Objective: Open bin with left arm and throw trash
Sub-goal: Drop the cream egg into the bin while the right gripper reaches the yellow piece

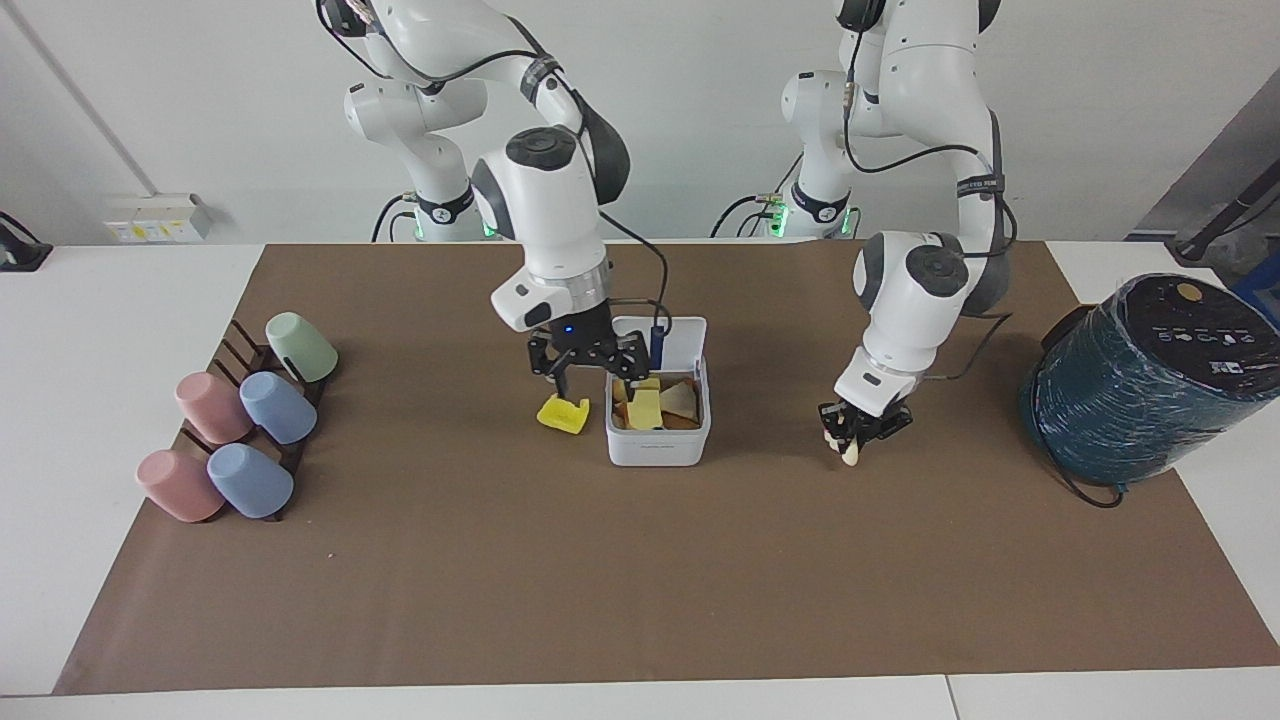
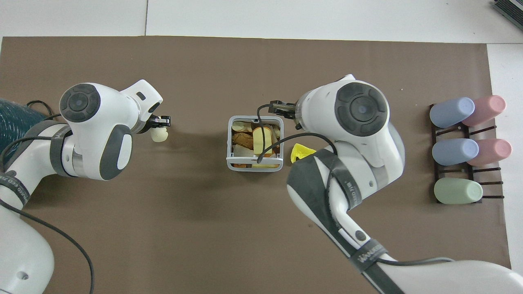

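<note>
The white bin (image 1: 657, 445) stands mid-table with its lid (image 1: 662, 334) tipped up on the side nearer the robots. Several food bits fill it, a yellow block (image 1: 645, 408) on top. Beside it, toward the right arm's end, lies the bright yellow notched piece (image 1: 563, 413). My right gripper (image 1: 588, 375) hangs open and holding nothing over the bin's edge and that piece. My left gripper (image 1: 852, 438) is shut on the cream-white lump (image 1: 850, 456), just above the mat toward the left arm's end. From overhead I see the bin (image 2: 229, 143), the notched piece (image 2: 300, 152), the lump (image 2: 158, 135) and both grippers (image 2: 161, 121) (image 2: 280, 108).
A big teal wrapped cylinder (image 1: 1150, 380) stands at the left arm's end of the table, with a cable at its foot. A dark rack with several pastel cups (image 1: 245, 420) lies at the right arm's end. A brown mat (image 1: 640, 600) covers the table.
</note>
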`<state>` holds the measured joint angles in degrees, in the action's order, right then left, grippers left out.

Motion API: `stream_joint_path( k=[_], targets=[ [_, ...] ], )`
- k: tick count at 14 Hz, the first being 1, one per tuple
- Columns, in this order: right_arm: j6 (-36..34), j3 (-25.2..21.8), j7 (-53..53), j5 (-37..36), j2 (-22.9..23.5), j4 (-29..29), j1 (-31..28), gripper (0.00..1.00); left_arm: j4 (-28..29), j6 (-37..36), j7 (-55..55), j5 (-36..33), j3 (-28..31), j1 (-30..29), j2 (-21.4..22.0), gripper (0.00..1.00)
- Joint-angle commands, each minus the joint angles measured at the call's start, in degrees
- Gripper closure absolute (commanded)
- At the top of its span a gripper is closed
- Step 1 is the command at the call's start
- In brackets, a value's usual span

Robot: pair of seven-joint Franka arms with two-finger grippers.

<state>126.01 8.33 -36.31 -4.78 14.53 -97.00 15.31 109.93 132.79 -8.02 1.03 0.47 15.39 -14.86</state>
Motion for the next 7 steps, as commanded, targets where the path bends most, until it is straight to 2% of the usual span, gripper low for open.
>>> stream_joint_path(
  k=[1,3,4,7],
  targets=[
    [-2.3,0.7,10.8,-1.1,-2.3,-2.3,-5.9,0.00,-5.7,-7.0,-1.1,-0.2,0.5,2.7,1.5,1.00],
    [-1.9,0.9,19.1,-0.5,-4.1,-7.9,-9.1,0.00,-8.2,-8.0,-1.0,-0.2,0.2,4.0,1.4,1.00],
    [-1.4,0.8,23.9,2.0,-4.9,-10.9,-9.5,0.00,-8.9,-8.1,-0.9,-0.2,-0.6,4.4,1.4,1.00],
    [4.2,0.8,30.9,14.6,-4.6,-17.2,-9.8,0.00,-10.6,-8.2,-1.2,5.7,-3.9,4.4,1.3,1.00]
  ],
)
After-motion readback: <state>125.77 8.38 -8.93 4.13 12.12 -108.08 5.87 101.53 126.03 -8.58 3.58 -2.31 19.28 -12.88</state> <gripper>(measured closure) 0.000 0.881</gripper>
